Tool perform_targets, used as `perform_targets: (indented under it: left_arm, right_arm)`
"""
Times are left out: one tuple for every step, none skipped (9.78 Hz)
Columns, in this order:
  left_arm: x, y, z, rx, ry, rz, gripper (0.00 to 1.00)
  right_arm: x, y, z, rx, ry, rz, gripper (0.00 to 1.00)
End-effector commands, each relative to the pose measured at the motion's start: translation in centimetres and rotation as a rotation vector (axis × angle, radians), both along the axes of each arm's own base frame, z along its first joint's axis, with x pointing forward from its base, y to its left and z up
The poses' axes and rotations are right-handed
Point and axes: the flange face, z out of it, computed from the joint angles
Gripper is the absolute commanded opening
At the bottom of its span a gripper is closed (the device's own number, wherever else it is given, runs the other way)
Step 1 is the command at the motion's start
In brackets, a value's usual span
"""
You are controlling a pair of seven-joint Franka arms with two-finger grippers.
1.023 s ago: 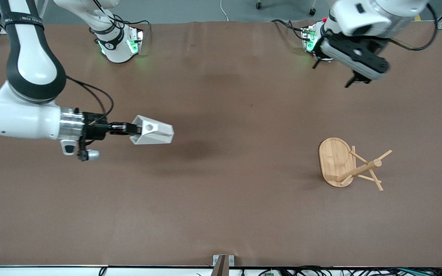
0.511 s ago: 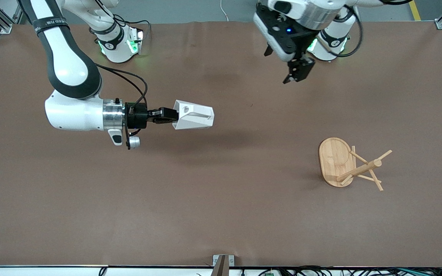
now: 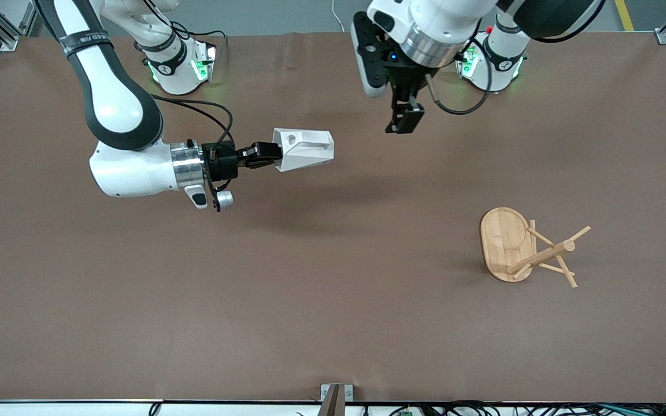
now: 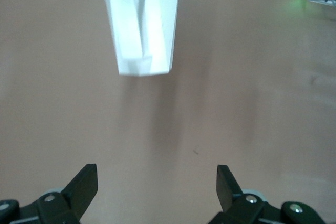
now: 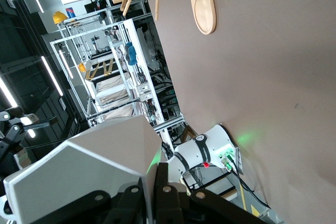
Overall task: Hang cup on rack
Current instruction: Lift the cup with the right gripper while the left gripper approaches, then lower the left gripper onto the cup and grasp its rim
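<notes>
1. The right gripper [image 3: 263, 155] is clamped on the white cup [image 3: 305, 148], holding it on its side in the air over the brown table [image 3: 333, 323], around the middle.
2. The left gripper [image 3: 403, 120] hovers above the table near the arms' bases, fingers spread wide and empty.
3. The bamboo rack [image 3: 526, 248] stands toward the left arm's end, well apart from the cup.

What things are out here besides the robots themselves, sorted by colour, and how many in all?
White: 1, the cup, held sideways in the air by the right gripper.
Light wood: 1, the rack, standing on the table toward the left arm's end.
Total: 2.
</notes>
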Motion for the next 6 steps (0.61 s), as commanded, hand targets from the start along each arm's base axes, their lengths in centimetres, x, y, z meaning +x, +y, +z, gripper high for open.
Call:
perform_targets:
  left_arm:
    - [1.2, -1.7, -1.5, -0.022, 0.037, -0.033, 1.00]
    - [1.4, -1.9, -2.2, -0.022, 0.051, -0.035, 1.00]
    - [1.3, -2.7, -2.7, -0.024, 0.059, -0.048, 1.00]
    - [1.5, -3.1, -3.3, -0.027, 0.074, -0.049, 1.00]
    - [1.1, -3.6, -3.5, -0.026, 0.086, -0.028, 1.00]
    - [0.6, -4.2, -3.5, -0.020, 0.100, 0.010, 1.00]
  right_arm:
    - [-0.9, 0.9, 0.2, 0.026, -0.008, 0.005, 0.00]
    - [-1.0, 1.0, 0.2, 0.027, -0.007, 0.008, 0.00]
    - [-1.0, 1.1, 0.4, 0.029, -0.012, 0.009, 0.00]
    - [-1.1, 1.2, 0.4, 0.029, -0.014, 0.012, 0.00]
    - [-1.1, 1.2, 0.4, 0.029, -0.014, 0.010, 0.00]
    - [-1.1, 1.4, 0.3, 0.027, -0.014, 0.009, 0.00]
